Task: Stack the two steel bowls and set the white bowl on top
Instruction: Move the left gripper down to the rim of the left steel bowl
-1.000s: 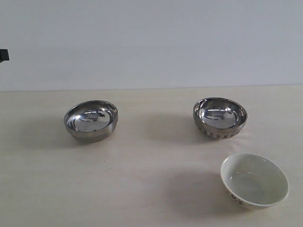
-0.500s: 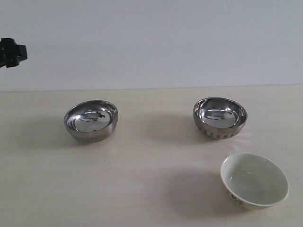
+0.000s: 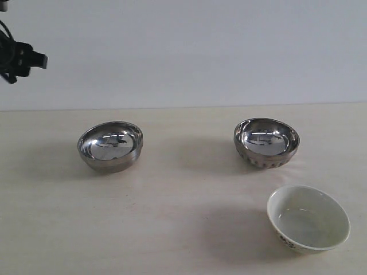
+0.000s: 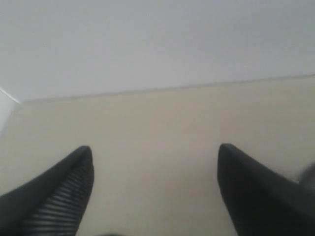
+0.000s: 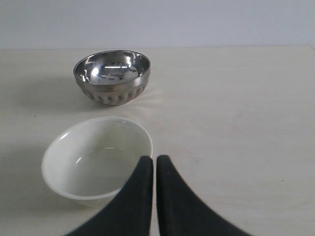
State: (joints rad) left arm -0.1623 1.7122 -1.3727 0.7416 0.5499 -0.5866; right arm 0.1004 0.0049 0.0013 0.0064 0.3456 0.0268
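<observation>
A smooth-sided steel bowl (image 3: 110, 145) sits on the table at the left. The ribbed steel bowl (image 3: 266, 142) (image 5: 112, 76) sits at the right. In front of it stands the white bowl (image 3: 308, 217) (image 5: 97, 158), with dark marks on its outer wall. The left arm's black tip (image 3: 23, 59) shows high at the far left edge, well above the smooth bowl. My left gripper (image 4: 155, 150) is open over bare table, holding nothing. My right gripper (image 5: 155, 160) is shut and empty, its tips well above the table and short of the white bowl; it is out of the exterior view.
The beige table (image 3: 183, 189) meets a plain pale wall (image 3: 183, 51) behind the bowls. Bare tabletop lies between the two steel bowls and to the left of the white bowl.
The left arm has moved into view from the far left edge, rightward and slightly up. The bowls have not moved.
</observation>
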